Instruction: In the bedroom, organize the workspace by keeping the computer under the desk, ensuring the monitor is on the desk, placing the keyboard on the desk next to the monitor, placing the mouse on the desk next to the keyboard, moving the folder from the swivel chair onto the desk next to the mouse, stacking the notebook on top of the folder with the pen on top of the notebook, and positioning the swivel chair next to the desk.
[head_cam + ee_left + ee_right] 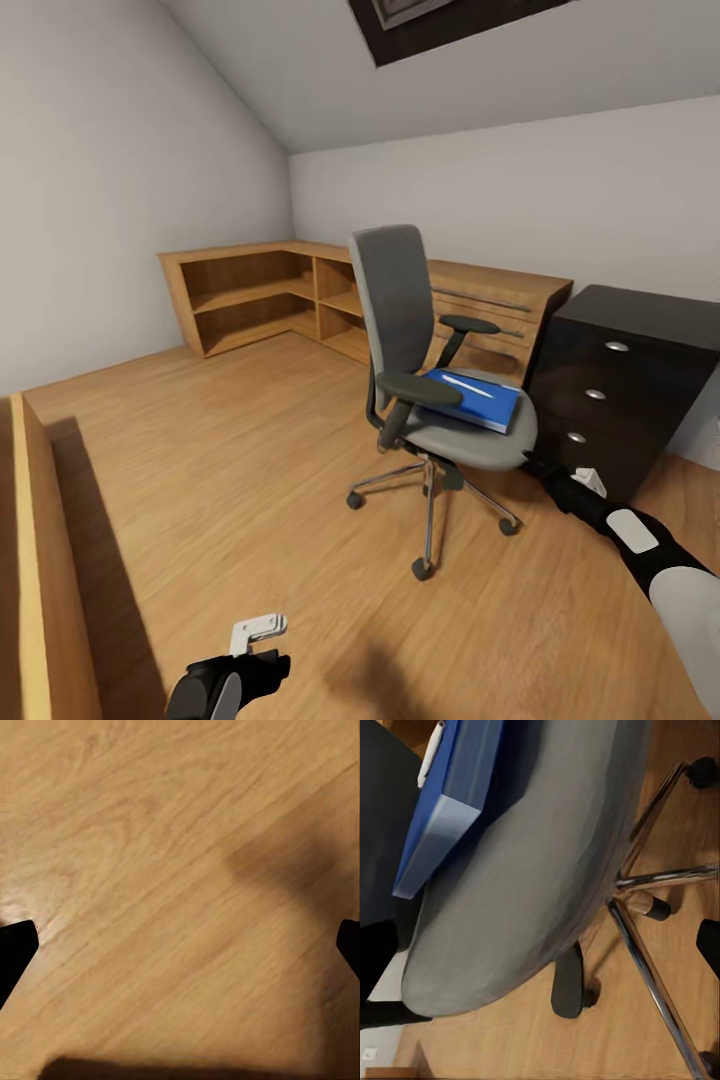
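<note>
The blue folder [478, 399] lies on the seat of the swivel chair [420, 370], with the pen [467, 384] on top of it, so I judge this part of the task not yet done. My right gripper [590, 482] reaches toward the seat edge with fingers wide apart. My left gripper [258, 630] hangs low over the floor [230, 470], also wide.
</note>
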You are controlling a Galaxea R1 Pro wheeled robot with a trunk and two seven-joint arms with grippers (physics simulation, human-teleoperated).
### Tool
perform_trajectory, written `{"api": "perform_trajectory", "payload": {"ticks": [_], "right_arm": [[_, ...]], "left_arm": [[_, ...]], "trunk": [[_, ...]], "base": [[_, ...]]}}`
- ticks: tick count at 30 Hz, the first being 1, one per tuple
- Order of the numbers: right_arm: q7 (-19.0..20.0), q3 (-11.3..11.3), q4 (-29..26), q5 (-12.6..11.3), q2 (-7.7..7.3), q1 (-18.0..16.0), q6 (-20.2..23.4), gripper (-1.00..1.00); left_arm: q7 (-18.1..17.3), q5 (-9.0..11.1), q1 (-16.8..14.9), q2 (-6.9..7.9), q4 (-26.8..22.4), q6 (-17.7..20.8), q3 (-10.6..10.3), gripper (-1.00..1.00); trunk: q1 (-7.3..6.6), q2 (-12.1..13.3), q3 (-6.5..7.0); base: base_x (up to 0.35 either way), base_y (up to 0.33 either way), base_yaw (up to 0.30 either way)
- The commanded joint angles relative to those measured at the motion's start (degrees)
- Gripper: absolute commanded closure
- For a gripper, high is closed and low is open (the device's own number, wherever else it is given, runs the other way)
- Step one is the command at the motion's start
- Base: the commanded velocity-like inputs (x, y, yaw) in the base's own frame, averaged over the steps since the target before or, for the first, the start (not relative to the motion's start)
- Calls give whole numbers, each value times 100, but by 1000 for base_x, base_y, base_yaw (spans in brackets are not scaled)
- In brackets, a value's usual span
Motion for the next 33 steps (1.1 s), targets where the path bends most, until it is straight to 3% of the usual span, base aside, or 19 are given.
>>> {"api": "perform_trajectory", "payload": {"ticks": [1,13,33], "right_arm": [[7,-30,0,-30,2,-3,52,-100],[10,-30,5,-27,71,-3,43,-100],[21,-29,9,-8,147,-3,8,-100]], "left_arm": [[52,60,-1,1,-6,18,-6,-100],[56,60,0,2,-6,18,2,-100],[61,69,-3,1,-6,18,3,-100]], "trunk": [[-4,-2,-5],[-4,-2,-5],[-4,-2,-5]], "base": [[-263,0,0],[-76,0,28],[-1,0,198]]}}
